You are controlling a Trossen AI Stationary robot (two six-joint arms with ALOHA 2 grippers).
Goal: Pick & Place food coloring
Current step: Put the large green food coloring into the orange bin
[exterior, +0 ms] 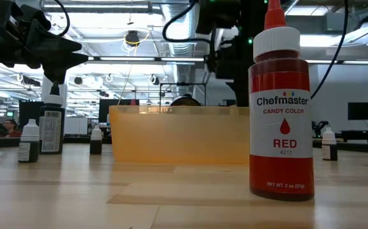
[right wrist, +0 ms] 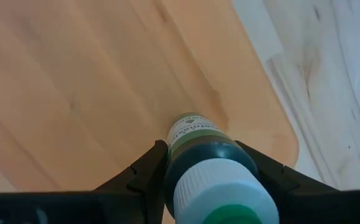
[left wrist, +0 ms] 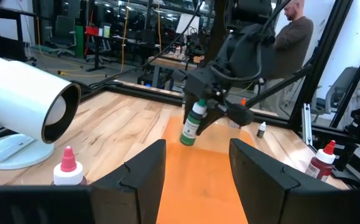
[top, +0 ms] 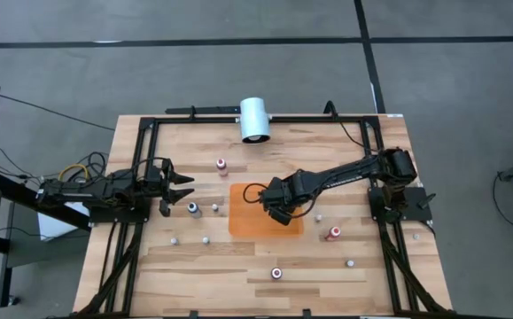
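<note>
A green bottle (left wrist: 194, 124) is held between the jaws of the right gripper (top: 278, 209), above the orange mat (top: 249, 227); in the left wrist view it hangs tilted, clear of the mat, and in the right wrist view the mat's rounded corner and the bare wood beside it are seen beneath it. The left gripper (top: 182, 186) is parked over the table's left side with its jaws apart and nothing between them, a blue bottle (top: 193, 209) standing just beside it. Other bottles are scattered on the wood: a pink one (top: 221, 165) near the white cylinder (top: 255, 119), a red one (top: 333, 233) right of the mat, another red one (top: 276, 273) near the front edge.

The chief risk is judged to lie in the release. If the bottle is let go while tilted, it may topple and roll off the mat. Because it hangs near the mat's corner, it could also be set half on the edge and tip. A slip in the grasp cannot be ruled out, since the bottle is narrow and smooth
</note>
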